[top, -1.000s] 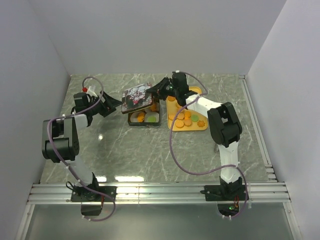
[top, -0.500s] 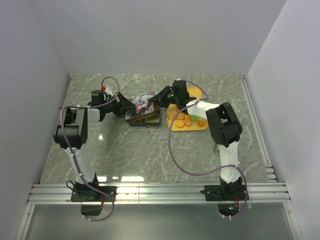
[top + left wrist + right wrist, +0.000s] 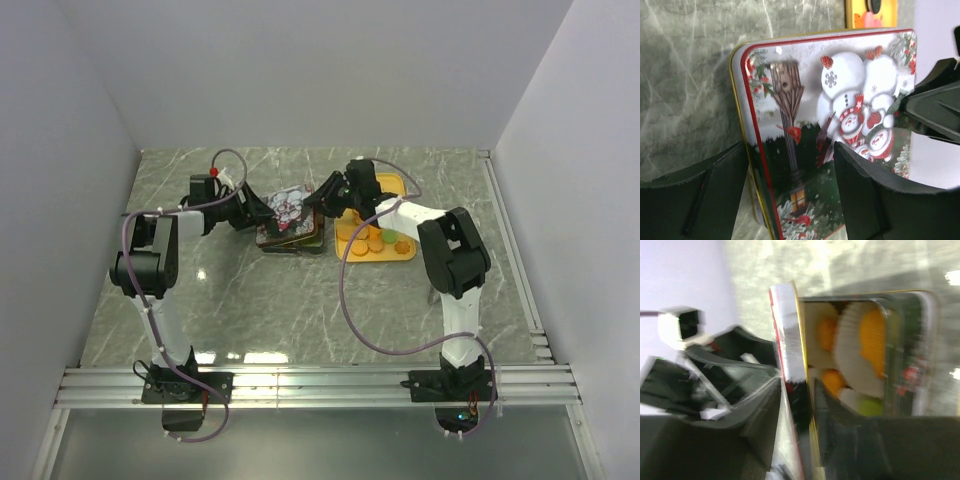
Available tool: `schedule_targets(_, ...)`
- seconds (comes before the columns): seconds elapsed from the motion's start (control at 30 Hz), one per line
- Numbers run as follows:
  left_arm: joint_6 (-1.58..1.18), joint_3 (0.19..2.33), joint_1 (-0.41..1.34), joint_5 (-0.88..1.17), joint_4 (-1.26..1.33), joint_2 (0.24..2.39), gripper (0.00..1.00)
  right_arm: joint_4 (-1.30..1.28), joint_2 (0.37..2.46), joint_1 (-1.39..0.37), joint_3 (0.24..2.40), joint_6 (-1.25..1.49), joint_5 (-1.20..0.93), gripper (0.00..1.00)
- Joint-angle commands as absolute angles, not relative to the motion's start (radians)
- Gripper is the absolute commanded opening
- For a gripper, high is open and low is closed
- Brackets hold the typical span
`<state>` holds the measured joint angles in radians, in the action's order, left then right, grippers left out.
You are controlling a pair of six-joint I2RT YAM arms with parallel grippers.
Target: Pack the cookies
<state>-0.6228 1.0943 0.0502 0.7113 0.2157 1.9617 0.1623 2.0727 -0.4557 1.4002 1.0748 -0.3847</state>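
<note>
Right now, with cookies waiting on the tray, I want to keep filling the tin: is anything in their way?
Yes. The snowman lid stands tilted over the tin, its edge between the fingers of the right hand, with the open left hand at its other side. It blocks the way into the tin for the cookies on the yellow tray.

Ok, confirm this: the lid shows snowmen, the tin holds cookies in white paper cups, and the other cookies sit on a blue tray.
The tray is yellow-orange, not blue, as the top external view shows. The rest stands: snowmen on the lid, cookies in white paper cups in the tin.
</note>
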Motion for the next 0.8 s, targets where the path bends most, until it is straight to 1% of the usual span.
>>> schedule_targets(0.0,-0.531,1.144,0.078,0.669,0.143,1.960,0.73,0.020,2.008,-0.454,1.399,0.973,-0.301,0.49)
schedule_targets(0.07,-0.515,1.155,0.087,0.657,0.123,1.962,0.72,0.008,1.990,-0.453,1.381,0.963,-0.290,0.59)
schedule_targets(0.17,-0.494,1.175,0.101,0.646,0.097,1.962,0.72,-0.035,1.967,-0.451,1.370,0.940,-0.273,0.66)
schedule_targets(0.33,-0.474,1.212,0.110,0.627,0.057,1.967,0.72,-0.133,1.927,-0.445,1.382,0.884,-0.236,0.68)
schedule_targets(0.5,-0.459,1.247,0.121,0.608,0.020,1.971,0.73,-0.137,1.817,-0.411,1.312,0.865,-0.210,0.68)
schedule_targets(0.53,-0.456,1.255,0.121,0.604,0.011,1.971,0.74,-0.137,1.800,-0.405,1.286,0.862,-0.203,0.68)
schedule_targets(0.6,-0.442,1.281,0.126,0.594,-0.035,1.982,0.75,-0.173,1.775,-0.385,1.275,0.859,-0.163,0.63)
schedule_targets(0.63,-0.439,1.288,0.129,0.585,-0.047,1.985,0.76,-0.187,1.775,-0.380,1.272,0.859,-0.157,0.58)
schedule_targets(0.73,-0.428,1.312,0.135,0.568,-0.083,1.997,0.77,-0.221,1.801,-0.358,1.273,0.867,-0.150,0.49)
schedule_targets(0.77,-0.426,1.318,0.140,0.565,-0.090,2.000,0.77,-0.228,1.813,-0.356,1.278,0.868,-0.155,0.45)
